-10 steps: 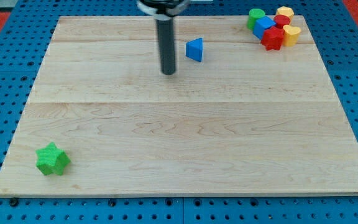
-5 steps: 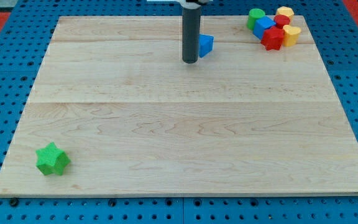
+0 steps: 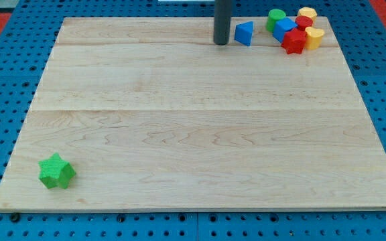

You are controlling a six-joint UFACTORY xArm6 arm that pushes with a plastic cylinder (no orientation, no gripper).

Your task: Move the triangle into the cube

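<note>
While my tip sits just left of blue triangle, apex points up-right toward blue cube.

Straight dark grey rod, plain, smooth; my tip blunt.

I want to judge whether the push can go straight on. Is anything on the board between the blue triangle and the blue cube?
Nothing visible is. My tip sits just at the view's left of the blue triangle; bare wood separates the triangle from the blue cube at its right. The green cylinder lies above that line.
</note>
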